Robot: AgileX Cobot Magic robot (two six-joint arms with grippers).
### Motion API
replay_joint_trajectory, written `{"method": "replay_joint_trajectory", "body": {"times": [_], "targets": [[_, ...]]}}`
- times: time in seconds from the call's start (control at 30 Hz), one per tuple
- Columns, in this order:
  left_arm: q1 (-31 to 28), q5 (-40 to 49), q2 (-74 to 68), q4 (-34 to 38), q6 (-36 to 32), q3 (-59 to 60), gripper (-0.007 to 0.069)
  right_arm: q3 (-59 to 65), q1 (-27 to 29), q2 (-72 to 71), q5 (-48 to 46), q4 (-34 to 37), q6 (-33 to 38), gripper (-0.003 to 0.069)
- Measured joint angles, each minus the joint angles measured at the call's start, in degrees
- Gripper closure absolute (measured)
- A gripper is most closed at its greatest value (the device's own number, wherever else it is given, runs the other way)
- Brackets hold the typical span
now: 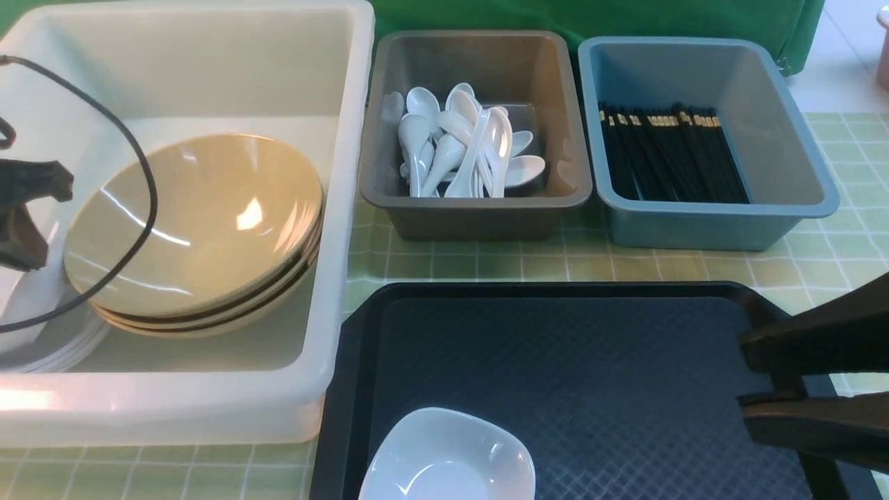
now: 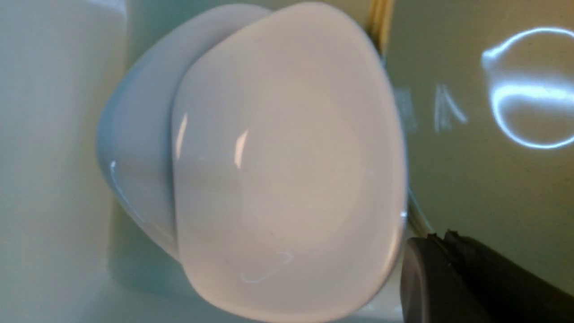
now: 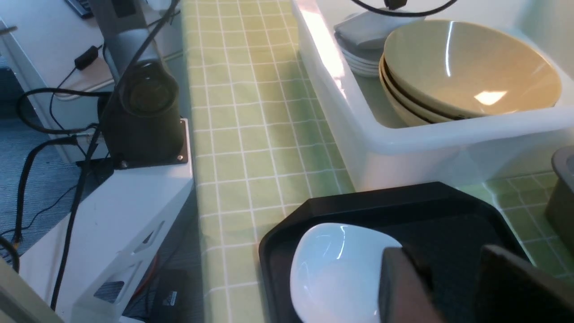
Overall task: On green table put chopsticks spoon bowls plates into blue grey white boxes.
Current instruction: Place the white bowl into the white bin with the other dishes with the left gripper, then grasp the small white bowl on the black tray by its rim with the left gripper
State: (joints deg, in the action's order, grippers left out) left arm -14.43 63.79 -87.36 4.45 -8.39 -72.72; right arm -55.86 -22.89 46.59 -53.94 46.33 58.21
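Note:
Inside the large white box [image 1: 333, 208] lies a stack of tan bowls [image 1: 201, 222], with white plates [image 1: 55, 347] piled beside it. My left gripper [image 1: 42, 201] hangs over those plates [image 2: 287, 170]; its fingers [image 2: 448, 269] are pressed together, shut on nothing, beside the top plate's rim. Spoons [image 1: 458, 146] fill the grey box [image 1: 472, 215], and chopsticks [image 1: 667, 153] lie in the blue box [image 1: 722, 222]. One white plate [image 1: 448, 458] sits on the black tray [image 1: 590, 361]. My right gripper [image 1: 753, 375] stands open over the tray, well away from that plate [image 3: 336, 269], with nothing between its fingers [image 3: 399, 287].
The pale green checked table [image 1: 472, 264] shows between the boxes and the tray. In the right wrist view the table's edge drops off to the left arm's base [image 3: 143, 112] and floor cables. A black cable [image 1: 139, 173] loops over the white box.

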Motion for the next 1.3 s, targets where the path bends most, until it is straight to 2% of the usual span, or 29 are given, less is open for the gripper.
{"method": "replay_joint_trajectory", "body": {"times": [0.23,0.73,0.9,1.0,1.1,1.17,1.3], "targets": [[0.00,-2.35,0.00,-1.10,0.70,0.00,0.0626,0.00,0.00,0.00,-0.03,0.00,0.00,0.0424],[0.00,-3.80,-4.09,1.64,-0.12,3.59,0.0626,0.00,0.00,0.00,-0.07,0.00,0.00,0.0424],[0.97,0.54,2.70,8.20,-3.37,-2.71,0.0626,0.00,0.00,0.00,-0.07,0.00,0.00,0.0424],[4.64,2.02,7.40,15.34,-9.58,-4.72,0.0626,0.00,0.00,0.00,-0.07,0.00,0.00,0.0424],[12.14,5.69,10.09,22.85,-15.99,-5.08,0.0624,0.00,0.00,0.00,-0.07,0.00,0.00,0.0423],[18.22,6.66,9.98,24.60,-17.25,-4.34,0.0623,0.00,0.00,0.00,-0.14,0.00,0.00,0.0423],[29.76,5.41,6.61,22.73,-17.08,-1.34,0.0588,0.00,0.00,0.00,-0.37,0.00,0.05,0.0423]]}}
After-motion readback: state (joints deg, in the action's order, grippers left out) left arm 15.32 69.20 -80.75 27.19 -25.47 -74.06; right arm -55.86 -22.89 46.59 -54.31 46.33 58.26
